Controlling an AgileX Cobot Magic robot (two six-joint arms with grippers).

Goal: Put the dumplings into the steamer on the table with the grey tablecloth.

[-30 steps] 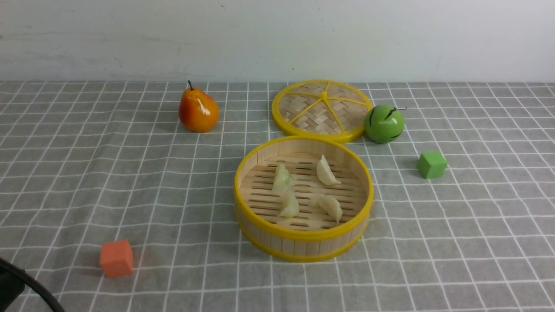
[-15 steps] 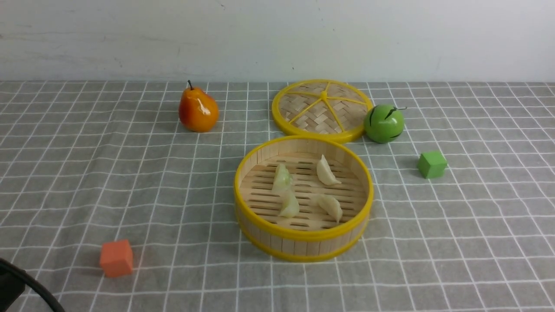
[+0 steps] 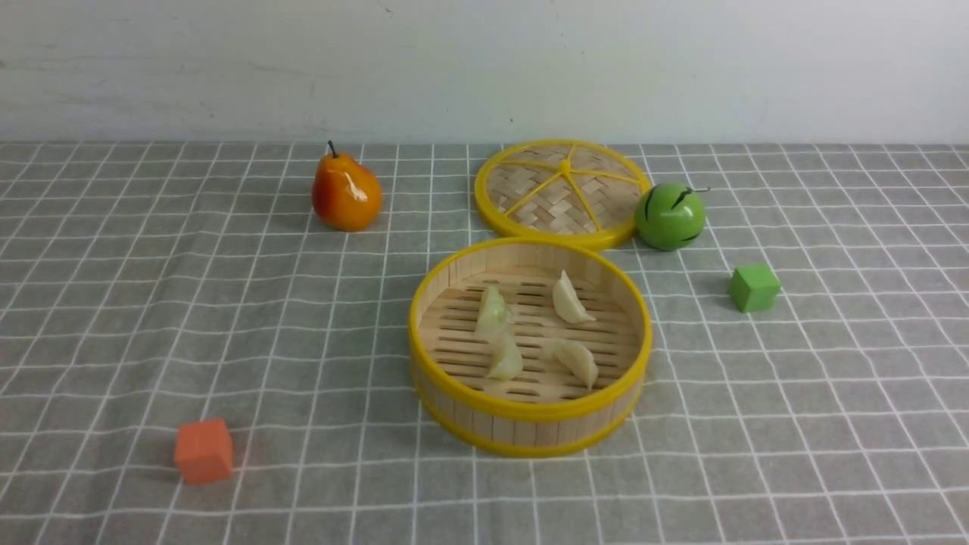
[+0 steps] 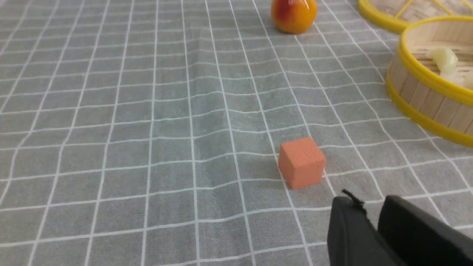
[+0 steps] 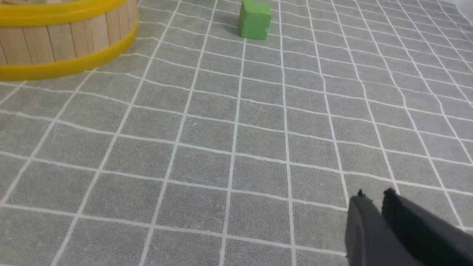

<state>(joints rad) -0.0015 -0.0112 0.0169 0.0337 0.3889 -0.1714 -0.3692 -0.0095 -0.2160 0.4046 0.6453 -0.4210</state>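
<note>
All four crescent-shaped toy dumplings (image 3: 571,299) lie on the slatted floor of the round bamboo steamer (image 3: 531,431), inside its yellow rim. Two pale greenish ones sit toward the left side of the steamer, close together, and two cream ones toward its right side, one nearer the far rim and one nearer the near rim. The steamer stands on the grey checked tablecloth (image 3: 303,484), around the middle of the table, with the woven lid (image 3: 530,189) just behind it, toward the table's far edge.

The left gripper (image 4: 364,212) and the right gripper (image 5: 371,197) are clear of the steamer, and neither shows a dumpling between its fingertips. In each, the jaws stand slightly parted.

The placing looks complete: no dumpling shows outside the steamer. The task does not ask for the lid, so nothing seems left but, at most, settling the arms at rest.
</note>
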